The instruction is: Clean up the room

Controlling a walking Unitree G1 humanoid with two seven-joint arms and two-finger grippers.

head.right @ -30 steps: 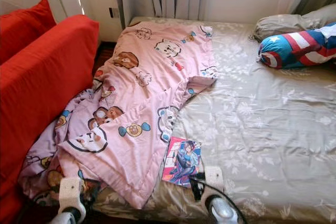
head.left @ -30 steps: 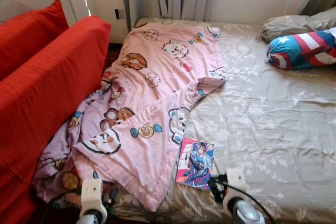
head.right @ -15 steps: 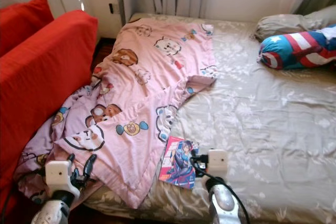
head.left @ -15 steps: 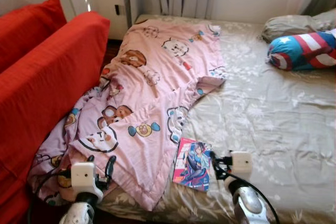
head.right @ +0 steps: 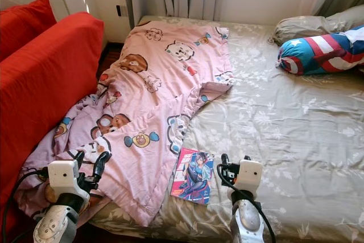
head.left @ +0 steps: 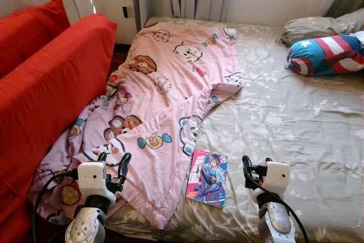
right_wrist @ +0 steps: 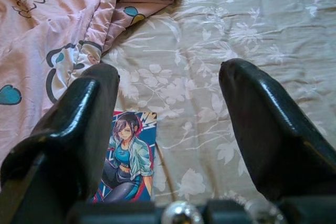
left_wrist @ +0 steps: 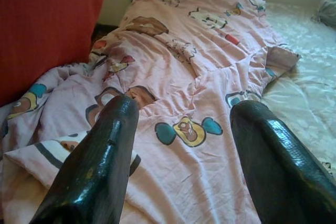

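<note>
Before me a pink blanket [head.left: 165,106] printed with cartoon animals, a beige sheet [head.left: 296,123] with pale flowers, red cushions [head.left: 45,83], a blue-and-red comic book [head.left: 207,177].

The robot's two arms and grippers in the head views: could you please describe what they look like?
Both arms are rounded silver metal. Each ends in a boxy white wrist block that carries two long, glossy black fingers with rounded tips, and looping black cables run beside each arm. The left gripper rises from its white block at the robot's left, and the right gripper from a matching block at its right.
</note>
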